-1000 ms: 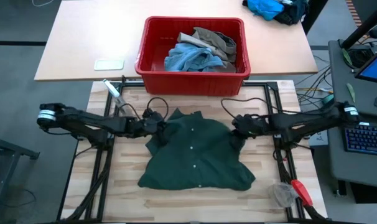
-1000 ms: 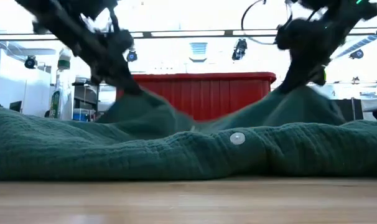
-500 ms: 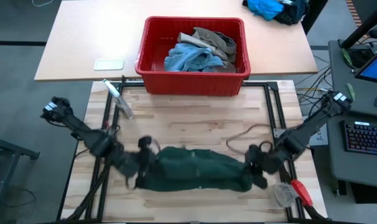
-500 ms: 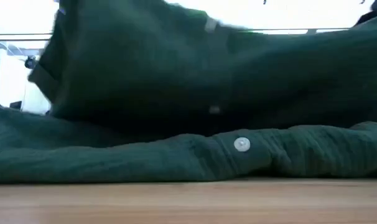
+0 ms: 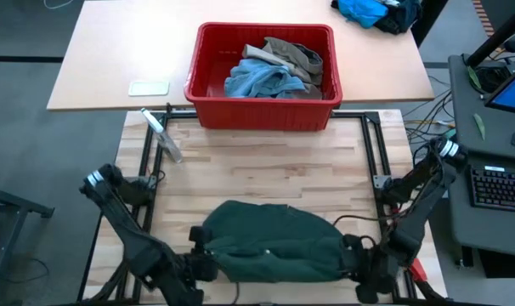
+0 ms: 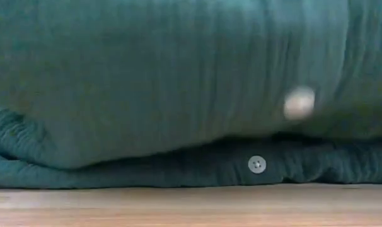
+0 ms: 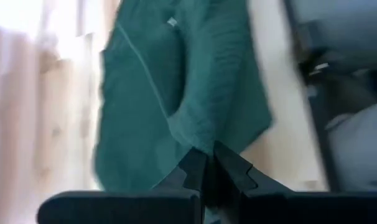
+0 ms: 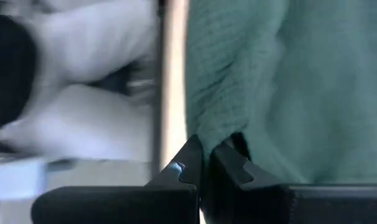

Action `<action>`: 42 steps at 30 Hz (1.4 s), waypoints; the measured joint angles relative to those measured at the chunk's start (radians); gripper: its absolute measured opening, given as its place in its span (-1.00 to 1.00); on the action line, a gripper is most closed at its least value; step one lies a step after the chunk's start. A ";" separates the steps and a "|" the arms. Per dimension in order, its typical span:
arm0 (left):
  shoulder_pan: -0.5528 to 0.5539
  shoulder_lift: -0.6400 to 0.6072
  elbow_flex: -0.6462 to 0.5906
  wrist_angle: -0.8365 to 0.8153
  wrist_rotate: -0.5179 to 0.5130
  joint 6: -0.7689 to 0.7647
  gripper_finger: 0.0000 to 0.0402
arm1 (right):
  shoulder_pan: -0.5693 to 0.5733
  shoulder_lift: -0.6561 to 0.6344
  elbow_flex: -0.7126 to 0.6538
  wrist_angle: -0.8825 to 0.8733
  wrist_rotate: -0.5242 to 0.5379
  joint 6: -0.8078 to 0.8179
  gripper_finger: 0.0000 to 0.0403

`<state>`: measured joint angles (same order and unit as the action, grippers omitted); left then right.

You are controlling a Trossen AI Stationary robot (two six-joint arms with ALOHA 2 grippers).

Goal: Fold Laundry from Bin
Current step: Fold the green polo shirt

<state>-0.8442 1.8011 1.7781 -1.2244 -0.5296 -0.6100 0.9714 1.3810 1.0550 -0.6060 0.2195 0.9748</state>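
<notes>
A dark green buttoned garment (image 5: pixel 274 242) lies folded over itself near the table's front edge. Its upper layer (image 6: pixel 178 82) is draped over a lower layer with a button (image 6: pixel 257 164) resting on the wood. My left gripper (image 5: pixel 202 265) is shut on the garment's left end. My right gripper (image 5: pixel 353 255) is shut on its right end. The red bin (image 5: pixel 200 59) stands at the far side, holding a light blue piece (image 5: pixel 257 78) and a khaki piece (image 5: pixel 293 53). My left gripper pinches a bunched bit of the green cloth's upper layer (image 7: pixel 201 140) between its two fingers, at the garment's left end. The fingers slant down from the table's left. The cloth spreads slack from them over the lower layer. My right gripper pinches a gathered bit of the upper layer (image 8: pixel 216 134) between its two fingers, at the garment's right end by the table's edge. The fingers slant down from the table's right. The cloth lies slack beyond them.
A clear bottle stands at the table's far left. A red-handled object (image 5: pixel 413 265) sits at the near right corner. A white card (image 5: pixel 149 87) lies left of the bin. A bright blue cloth heap (image 5: pixel 368 10) sits far right, a keyboard (image 5: pixel 500 187) to the right.
Both grippers, staying shut, have swept from the garment's far part toward the table's near edge, turning as they went. They carried the far edge up and over. The garment is now folded over on itself, while its near hem has stayed on the table.
</notes>
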 joint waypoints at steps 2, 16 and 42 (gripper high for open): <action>0.017 0.054 0.061 -0.090 -0.032 -0.012 -1.00 | -0.009 0.044 0.063 -0.130 0.068 0.035 -0.95; 0.281 0.123 0.025 -0.345 -0.363 0.028 -1.00 | -0.149 0.212 0.173 -0.875 0.301 0.544 -0.95; 0.830 0.113 -0.351 -0.222 -0.475 0.168 -0.80 | -0.486 0.257 0.095 -0.841 0.563 0.375 -0.95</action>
<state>-0.0145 1.9137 1.4271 -1.4462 -1.0042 -0.4422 0.4851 1.6379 1.1500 -1.4475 0.7824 1.3496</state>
